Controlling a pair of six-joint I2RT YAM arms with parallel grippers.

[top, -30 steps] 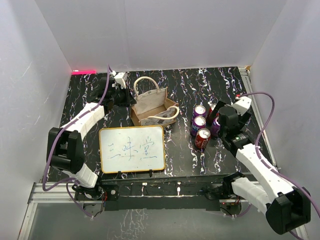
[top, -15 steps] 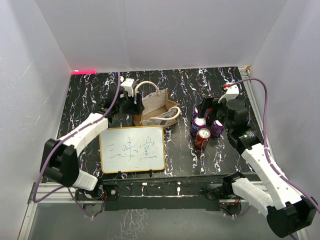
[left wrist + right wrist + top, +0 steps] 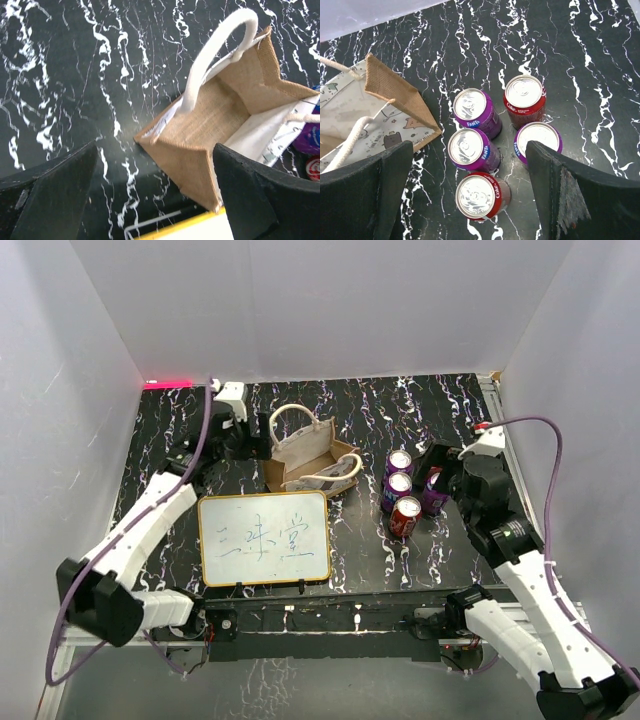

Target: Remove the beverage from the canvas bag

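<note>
Both arms have drawn back a little since half a second ago. The left gripper (image 3: 155,146) has shifted slightly left but is still at the bag's left side, and the right gripper (image 3: 470,144) has shifted slightly right but is still above the cans.

The small boxy beige-tan canvas bag with cream looped handles (image 3: 305,452) stands at the far middle of the black, white-veined marble-pattern table (image 3: 350,550) with its mouth open upward. One handle stands up at its far side and the other is flopped over the near rim. The left wrist view shows tan weave and a white printed lining inside.

Near the bag's right side but apart from it, five drink cans stand upright in a tight cluster on the table: three purple Fanta cans (image 3: 470,147) and two red Coke cans (image 3: 480,195).

On the near side of the bag lies a flat yellow-framed whiteboard with blue writing (image 3: 265,538). Its far edge is close to the bag's near-left corner, though I cannot tell whether they touch.

The left gripper's fingers are spread wide with nothing between them, beside the bag's left corner. The right gripper's fingers are likewise spread wide and hold nothing, above the cans.
</note>
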